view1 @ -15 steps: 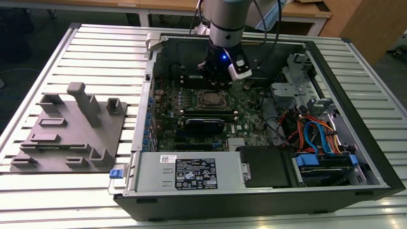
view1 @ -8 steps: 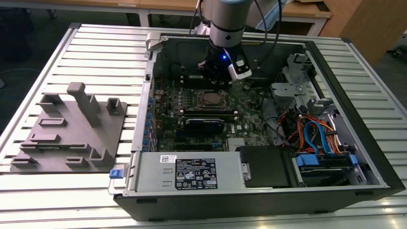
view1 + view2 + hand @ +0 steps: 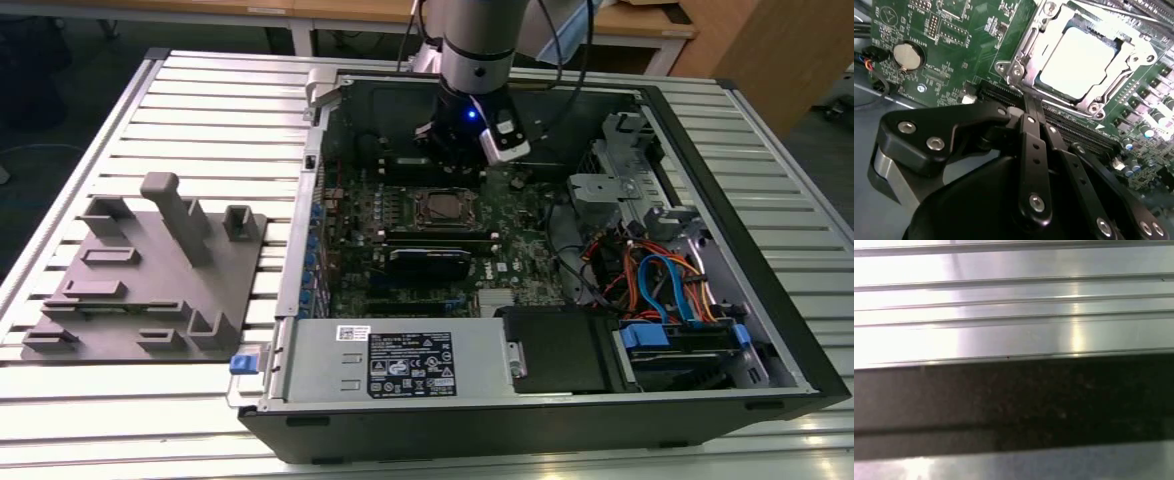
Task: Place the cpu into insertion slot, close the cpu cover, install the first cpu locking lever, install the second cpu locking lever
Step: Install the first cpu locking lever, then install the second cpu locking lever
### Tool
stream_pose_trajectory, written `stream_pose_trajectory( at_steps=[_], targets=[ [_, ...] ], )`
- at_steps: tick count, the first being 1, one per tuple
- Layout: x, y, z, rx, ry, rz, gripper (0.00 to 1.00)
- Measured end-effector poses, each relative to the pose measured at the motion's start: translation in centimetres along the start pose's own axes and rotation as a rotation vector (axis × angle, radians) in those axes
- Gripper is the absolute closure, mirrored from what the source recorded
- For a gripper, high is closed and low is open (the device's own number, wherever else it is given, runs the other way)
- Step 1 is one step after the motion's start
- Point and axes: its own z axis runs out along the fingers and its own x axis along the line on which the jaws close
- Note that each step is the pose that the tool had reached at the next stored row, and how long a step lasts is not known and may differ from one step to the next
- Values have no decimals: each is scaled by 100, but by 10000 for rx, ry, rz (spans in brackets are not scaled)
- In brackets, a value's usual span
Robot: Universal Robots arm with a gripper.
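Gripper (image 3: 1033, 107) jaws pressed together with nothing between them, poised just beside the insertion slot (image 3: 1026, 50), cpu (image 3: 1081, 60) seated in it under the closed cpu cover (image 3: 1124, 55), computer case (image 3: 747, 160) on the table (image 3: 200, 100)

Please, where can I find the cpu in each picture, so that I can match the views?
Exterior view: the cpu lies in the insertion slot, mid-board, just below the gripper.
Second wrist view: it is the bright square under the cpu cover.
First wrist view: ribbed metal, no cpu.
Shared landmark: the green motherboard.
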Motion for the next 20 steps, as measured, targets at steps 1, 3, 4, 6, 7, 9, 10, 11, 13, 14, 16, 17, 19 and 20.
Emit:
stream_pose_trajectory(
  at_steps=[1, 3, 4, 6, 7, 9, 10, 11, 13, 14, 16, 17, 19, 20],
  targets=[
    [-1, -16, -2, 5, 2, 0, 90],
    [-4, -54, -3, 9, 2, 1, 90],
    [-4, -59, -3, 11, 2, 1, 90],
    [-4, -59, -3, 12, 1, 2, 90],
    [-4, -60, -3, 16, 1, 2, 90],
    [-4, -60, -3, 19, 1, 2, 90],
    [-4, -60, -3, 20, 1, 2, 90],
    [-4, -60, -3, 20, 1, 1, 90],
    [-4, -67, -4, 22, 1, 2, 90],
    [-5, -77, -5, 21, 2, 2, 90],
    [-7, -94, -6, 19, 1, 2, 90],
    [-7, -101, -7, 21, 1, 2, 90],
    [-7, -104, -18, 23, 2, 3, 90],
    [-7, -103, -35, 22, 1, 4, 90]
  ],
)
